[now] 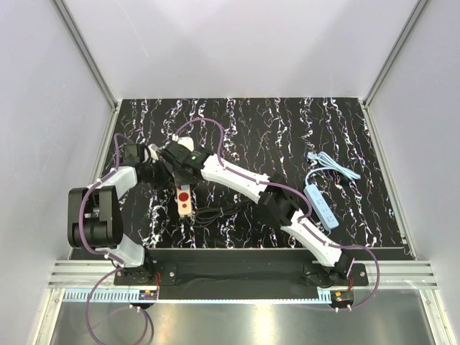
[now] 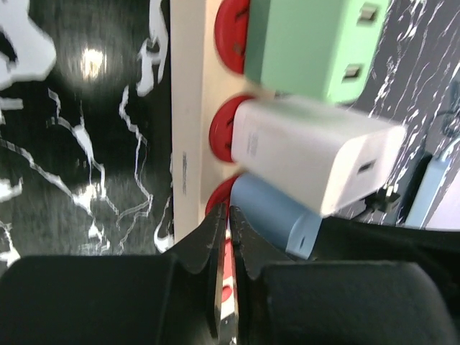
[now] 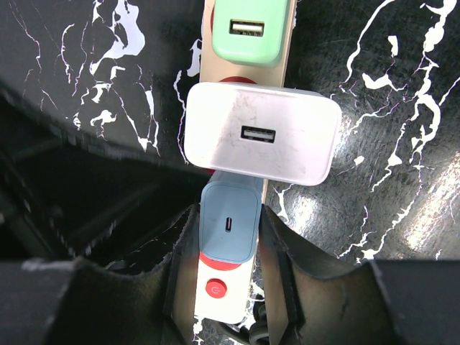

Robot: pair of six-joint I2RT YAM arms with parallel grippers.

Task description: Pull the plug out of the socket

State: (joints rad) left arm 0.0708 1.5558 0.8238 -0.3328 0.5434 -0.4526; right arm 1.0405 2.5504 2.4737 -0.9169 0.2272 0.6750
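**White plug seated in the socket; right jaws set on the blue adapter beside it**

The socket (image 1: 185,204) is laid lengthwise on the marbled black desk (image 1: 287,129), toward its left side, and a black cord (image 1: 212,213) is seen by its near end. Three adapters are seated in a row along it: a green adapter (image 3: 250,29), the plug (image 3: 260,134) in the middle, and a blue adapter (image 3: 230,224) next to the red switch (image 3: 215,289). The plug is pushed onto its red spot, just beside both neighbours.

The right jaws are placed one on each side of the blue adapter, with the fingers (image 3: 180,251) laid against its sides; the plug itself is not held. The left jaws are drawn almost together, and only a thin slit is kept between the fingers (image 2: 205,244). A sliver of the socket's beige and red is seen through that slit. The strip is not pinched.

A light blue power strip (image 1: 321,206) is laid well apart, at the right of the desk.
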